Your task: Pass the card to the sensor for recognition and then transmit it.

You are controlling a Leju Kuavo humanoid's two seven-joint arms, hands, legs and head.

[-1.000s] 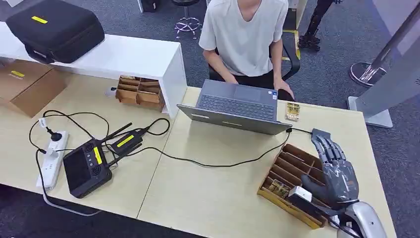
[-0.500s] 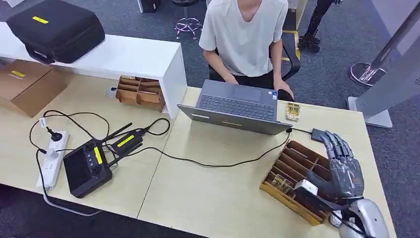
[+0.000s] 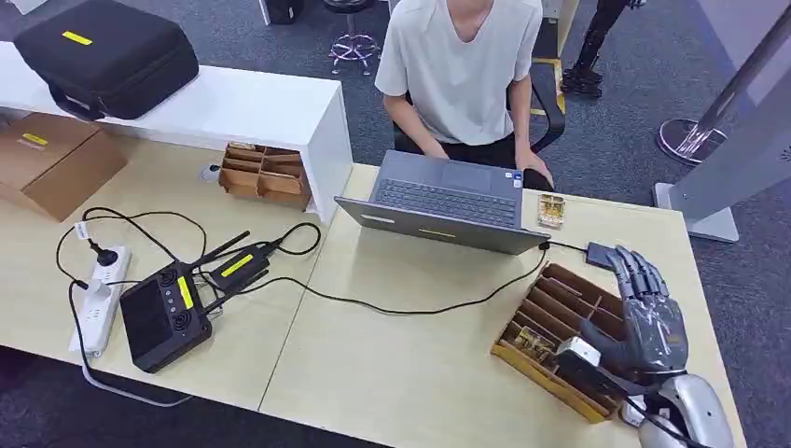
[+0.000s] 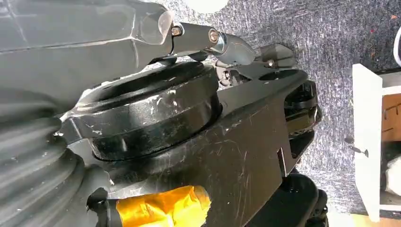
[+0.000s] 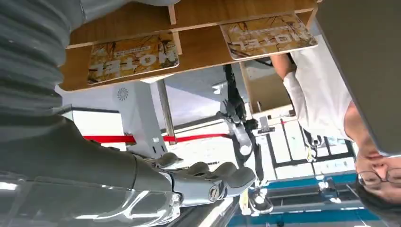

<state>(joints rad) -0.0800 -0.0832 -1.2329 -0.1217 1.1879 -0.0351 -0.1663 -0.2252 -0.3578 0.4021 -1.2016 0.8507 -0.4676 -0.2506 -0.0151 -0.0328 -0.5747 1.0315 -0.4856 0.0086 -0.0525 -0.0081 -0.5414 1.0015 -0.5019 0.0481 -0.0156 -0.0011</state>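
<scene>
1. Right hand [image 3: 644, 322], dark grey with a silver forearm; hovers over the far end of the slotted wooden card tray [image 3: 532, 313] at the right of the pale wooden surface [image 3: 401, 373]; fingers spread and extended, nothing held.
2. Left hand; the left wrist view looks down at grey carpet and dark machine parts, so I cannot tell how its fingers lie.
3. Cards; one patterned yellow-brown card [image 3: 525, 347] stands in a near slot of the tray; in the right wrist view two such cards marked "HOTEL" [image 5: 134, 53] [image 5: 267, 35] lie against wooden dividers; another small patterned card [image 3: 551, 209] lies flat on the surface just beside the laptop's right corner.
4. Small dark flat box on a black cable [image 3: 599, 251], near the fingertips of the right hand; possibly the sensor, though I cannot be sure.
5. Grey open laptop [image 3: 448, 201]; a person in a white T-shirt [image 3: 462, 65] sits behind it, hands off the keyboard.
6. Step in hand, by my judgement: holding the right hand nearly still, no card yet picked; next move calls for lowering the fingers into a slot, pinching one card by its edge, lifting it free of the dividers.
</scene>
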